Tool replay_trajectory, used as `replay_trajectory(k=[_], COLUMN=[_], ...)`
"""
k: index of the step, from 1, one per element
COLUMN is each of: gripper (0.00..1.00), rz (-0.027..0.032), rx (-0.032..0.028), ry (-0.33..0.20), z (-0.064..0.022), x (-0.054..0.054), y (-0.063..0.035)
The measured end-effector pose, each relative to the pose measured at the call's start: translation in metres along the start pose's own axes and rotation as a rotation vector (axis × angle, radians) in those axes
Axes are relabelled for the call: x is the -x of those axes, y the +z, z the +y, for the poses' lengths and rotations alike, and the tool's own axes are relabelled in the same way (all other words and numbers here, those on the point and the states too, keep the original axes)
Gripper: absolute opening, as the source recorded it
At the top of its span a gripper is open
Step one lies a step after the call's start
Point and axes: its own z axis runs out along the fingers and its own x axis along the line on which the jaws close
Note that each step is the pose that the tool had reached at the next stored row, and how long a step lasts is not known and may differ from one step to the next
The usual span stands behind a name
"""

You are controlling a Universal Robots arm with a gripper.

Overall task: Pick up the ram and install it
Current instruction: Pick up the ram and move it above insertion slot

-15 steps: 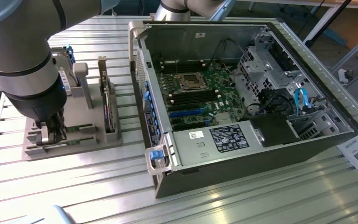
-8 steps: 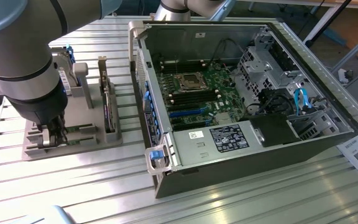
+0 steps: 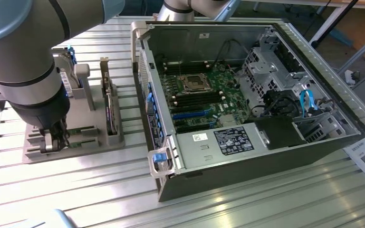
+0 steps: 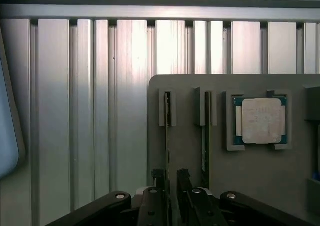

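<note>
Step in hand: pick-up, grasp stage. The tool is down over the grey holder at the lower left of the exterior view, on the slatted counter. In the wrist view the ram stands on edge in its holder slot, and the tool straddles one end of it. The jaws are only narrowly apart, with a dark gap showing on one side of the board, so I judge it not clamped and the ram not lifted. A second stick sits in the neighbouring slot, and the processor chip lies in its recess just beyond. The open computer case is at frame centre, motherboard exposed. My judgement is that the grasp calls for squeezing flat on both board faces, then pulling straight out along the slot, clear of the neighbouring stick.
</note>
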Motion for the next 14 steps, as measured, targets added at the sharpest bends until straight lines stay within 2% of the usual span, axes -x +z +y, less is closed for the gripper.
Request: replay_trajectory(k=[6,11,14], gripper=[0.24,0.24,0.24], rz=[0.0,0.0001,-0.0002], rx=[0.0,0.0001,0.0001], ry=[-0.001,-0.001,-0.001], z=[-0.0005,-0.009,-0.0099], x=[-0.0001,-0.0001,-0.0001], y=[0.0007,0.001,0.0011])
